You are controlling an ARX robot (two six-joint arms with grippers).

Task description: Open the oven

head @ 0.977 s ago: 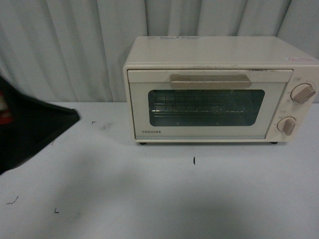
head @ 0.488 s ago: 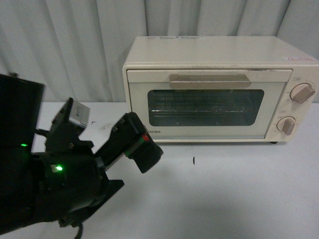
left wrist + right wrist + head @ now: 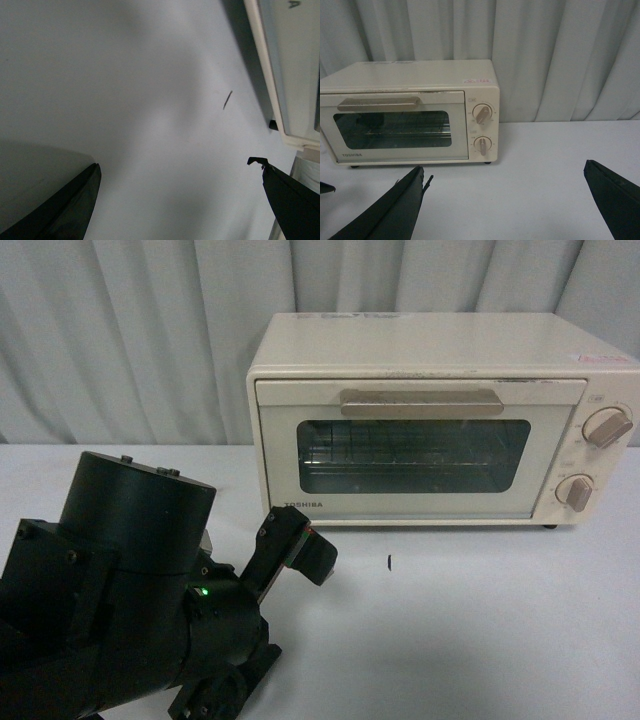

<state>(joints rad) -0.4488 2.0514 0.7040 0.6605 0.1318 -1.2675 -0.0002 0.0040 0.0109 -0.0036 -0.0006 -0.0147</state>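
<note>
And here comes the left arm (image 3: 130, 580)! Earlier it was only a dark edge at the far left of the front view, and now its black bulk fills the near-left corner. The left gripper (image 3: 300, 545) is aimed down at the surface in front of the oven.

The oven itself hasn't budged. It sits at the back of the surface (image 3: 480, 630), against the pale curtain (image 3: 130, 340), and the door (image 3: 415, 455) is fully shut. The wire rack (image 3: 400, 455) shows through the glass. The two knobs (image 3: 608, 427) are untouched on the right.

The left wrist view shows those jaws spread wide with nothing between them. Below them lie only bare surface and a small dark mark (image 3: 227, 100), and the oven's lower edge runs past on one side. From the front, the gripper looks just short of the door's lower left corner, though contact is hard to judge from this angle.

The right gripper (image 3: 505, 170) hangs back, well apart from the oven, jaws also wide and empty. Its camera has the whole oven front in view.

So what does this mean? The approach is underway but the opening hasn't begun. The beige bar handle (image 3: 422, 402) sits along the top of the door, well above where the left gripper points now. I'd say it needs to rise and move right before it can close on that bar and pull the door open.
</note>
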